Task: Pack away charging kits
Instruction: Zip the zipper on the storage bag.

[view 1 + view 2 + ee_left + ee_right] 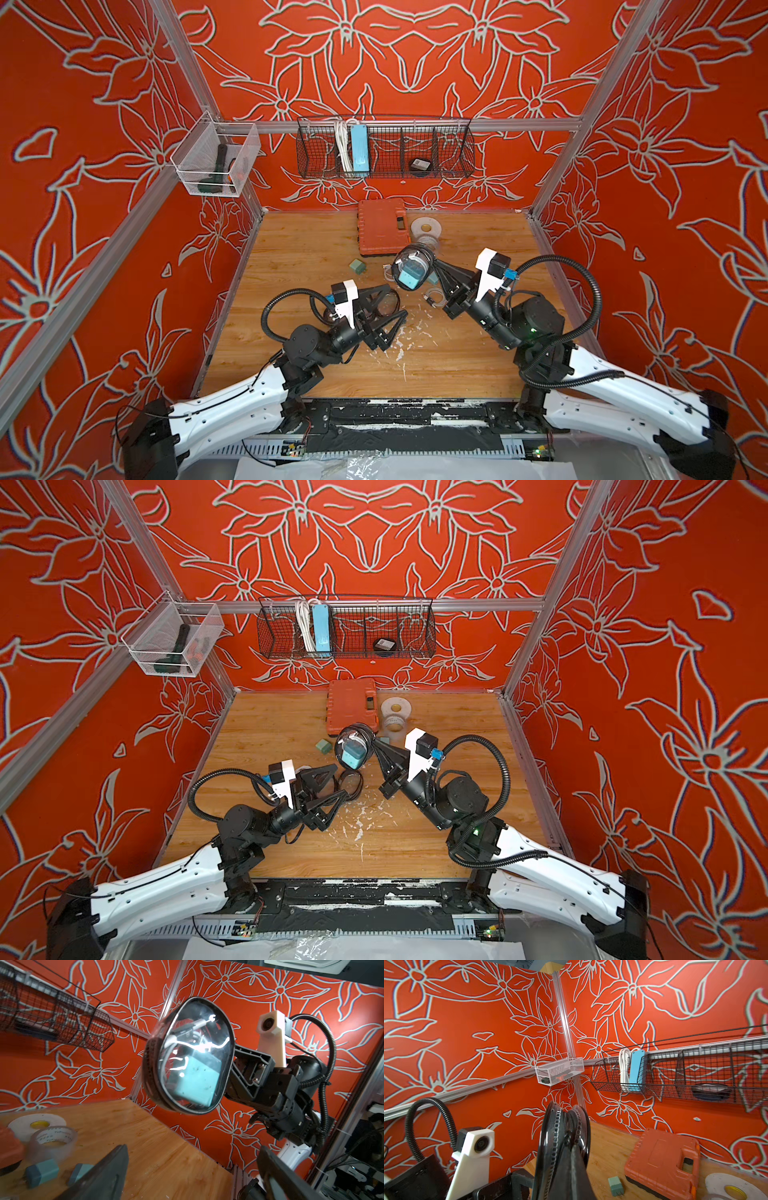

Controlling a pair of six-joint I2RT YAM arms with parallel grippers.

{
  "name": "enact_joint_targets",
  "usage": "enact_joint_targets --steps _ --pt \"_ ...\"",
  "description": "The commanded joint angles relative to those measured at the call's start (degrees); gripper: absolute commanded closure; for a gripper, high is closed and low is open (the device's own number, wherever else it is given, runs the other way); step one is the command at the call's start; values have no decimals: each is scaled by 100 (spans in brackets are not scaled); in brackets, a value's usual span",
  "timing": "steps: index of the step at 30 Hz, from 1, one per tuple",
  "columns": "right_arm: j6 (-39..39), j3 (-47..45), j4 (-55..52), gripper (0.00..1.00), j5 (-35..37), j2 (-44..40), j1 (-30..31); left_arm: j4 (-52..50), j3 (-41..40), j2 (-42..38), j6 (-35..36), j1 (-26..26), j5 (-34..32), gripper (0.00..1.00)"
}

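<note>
An orange case [381,226] lies at the far edge of the desk [291,291]. Above the desk's middle the right pincer [433,268] pinches the rim of a clear-faced pouch [410,266] — a teal plug [197,1082] and a white cable [176,1041] sit inside. The left pincer [398,301] (jaws spread wide) hangs lower, near the pouch but apart from it. A loose plug [356,265] lies before the case.

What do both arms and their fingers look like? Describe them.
The left arm and right arm match: white shells on long links, black joints. Black triangular fingers, a white camera bracket and black ribbed hose on each.
</note>
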Motion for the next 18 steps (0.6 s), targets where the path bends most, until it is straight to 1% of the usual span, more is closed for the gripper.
enact_joint_targets --steps 1,5,8,10,15,18 --pt "-66 235 427 100 -559 36 -11 828 368 183 -236 223 1012 8" --pt "-107 261 586 100 -841 168 -11 1405 484 495 -1061 744 1722 5" --pt "-41 256 718 100 -962 237 -12 1572 576 719 -1406 862 1909 4" --pt "6 262 791 100 -1021 281 -5 1696 640 826 -1508 873 2060 4" --pt "22 283 941 100 -1022 446 -11 1698 805 893 -1610 873 2061 3" --pt "34 323 973 100 -1016 466 -11 1852 691 981 -1742 890 2025 3"
